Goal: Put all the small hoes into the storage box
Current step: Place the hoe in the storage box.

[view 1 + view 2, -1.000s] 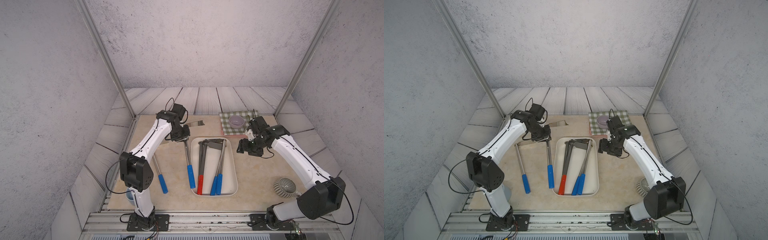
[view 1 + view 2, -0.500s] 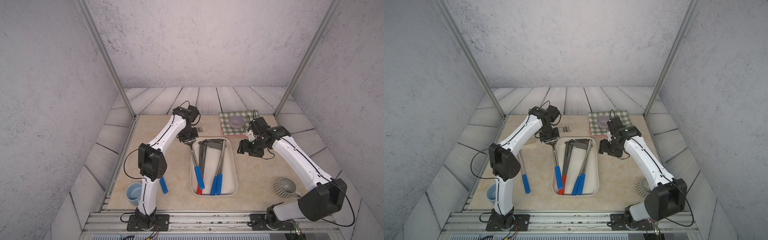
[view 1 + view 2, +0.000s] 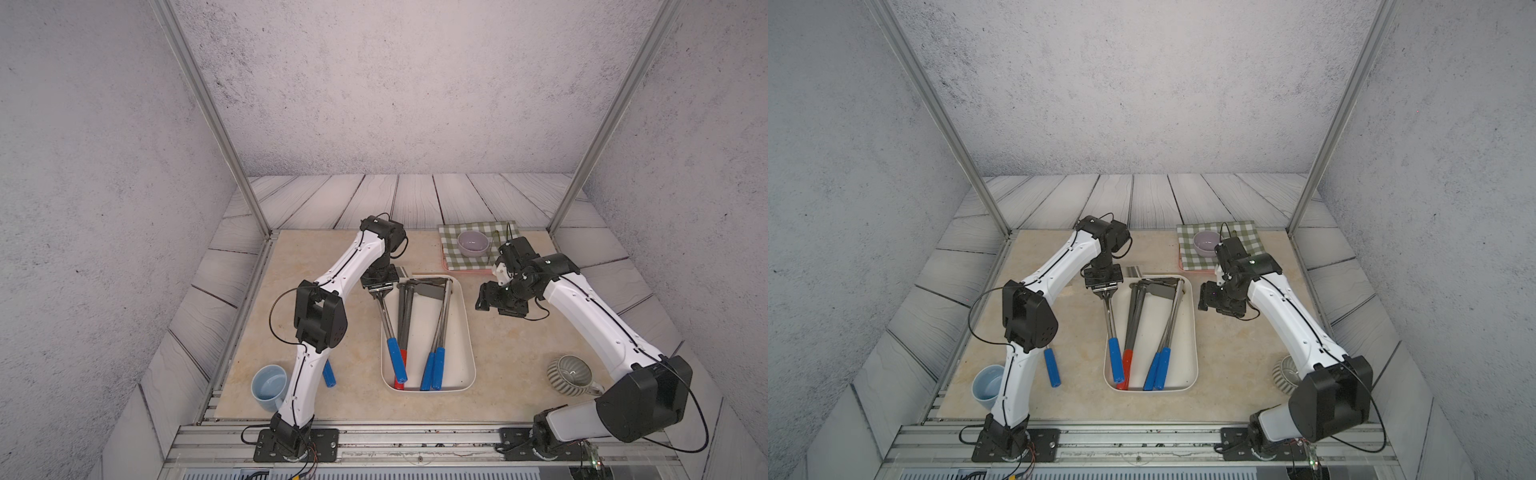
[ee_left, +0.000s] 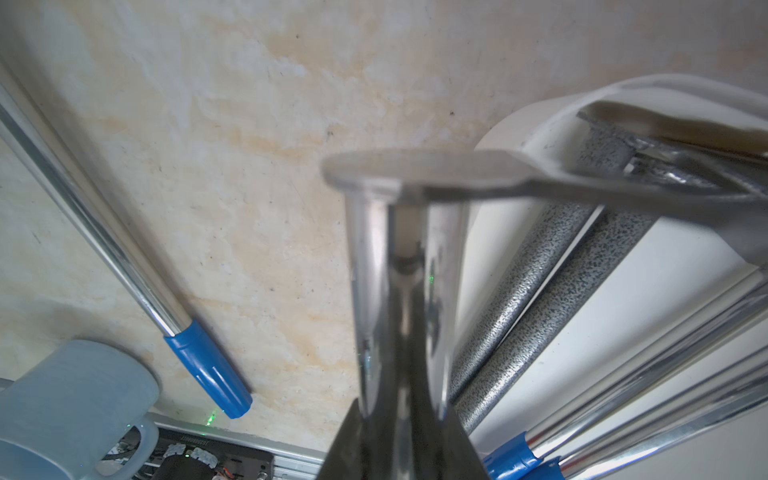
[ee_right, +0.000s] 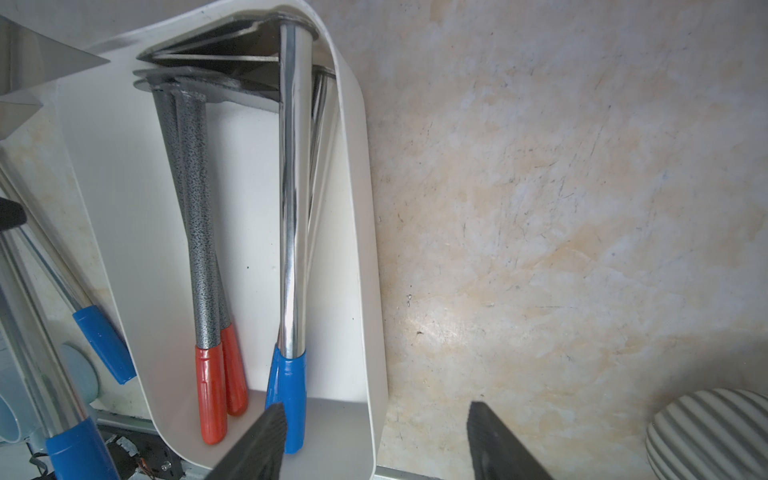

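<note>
The small hoe [image 3: 388, 332] has a chrome shaft and a blue grip. My left gripper [image 3: 379, 286] is shut on its shaft just below the blade, at the far left corner of the storage box [image 3: 468, 332]. Its blue grip [image 3: 1116, 359] reaches over the box's left side, above two red grips. In the left wrist view the hoe's shaft [image 4: 399, 291] runs straight out from the left gripper [image 4: 401, 440]. The cream-white storage box [image 3: 1193, 332] holds several other long tools. My right gripper [image 3: 482, 296] hangs open beside the box's right rim [image 5: 370, 249], holding nothing [image 5: 374, 436].
Another blue-handled tool [image 3: 1052, 368] lies on the table behind my left arm. A light blue mug [image 3: 268, 386] stands front left and a striped cup [image 3: 569, 374] front right. A purple bowl [image 3: 471, 243] sits on the green checked cloth [image 3: 505, 232] at the back right.
My left arm has swung right, carrying the hoe from the table beside the box to over its left side. The right arm has not moved.
</note>
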Action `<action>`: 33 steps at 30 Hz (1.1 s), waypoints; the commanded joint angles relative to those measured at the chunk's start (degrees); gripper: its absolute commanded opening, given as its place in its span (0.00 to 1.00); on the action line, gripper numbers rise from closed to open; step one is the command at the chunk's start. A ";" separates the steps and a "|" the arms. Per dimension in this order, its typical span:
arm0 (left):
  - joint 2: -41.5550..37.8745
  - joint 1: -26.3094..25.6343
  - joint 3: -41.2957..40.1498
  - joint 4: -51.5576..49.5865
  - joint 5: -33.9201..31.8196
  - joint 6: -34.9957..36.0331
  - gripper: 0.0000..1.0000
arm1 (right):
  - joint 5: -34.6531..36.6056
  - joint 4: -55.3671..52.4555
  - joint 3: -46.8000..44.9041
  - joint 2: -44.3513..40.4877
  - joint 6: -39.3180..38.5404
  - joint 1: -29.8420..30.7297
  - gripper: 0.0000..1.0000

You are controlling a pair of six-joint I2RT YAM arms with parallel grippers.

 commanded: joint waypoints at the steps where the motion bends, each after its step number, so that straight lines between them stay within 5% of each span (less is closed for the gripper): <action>1: 0.91 -0.31 2.43 -3.27 -0.88 -1.05 0.00 | 0.16 0.04 -0.67 -1.16 -0.64 -0.36 0.71; 33: 5.86 -1.98 8.08 -8.20 -3.05 -2.87 0.00 | -0.98 1.37 -3.01 -1.87 -1.03 -1.32 0.71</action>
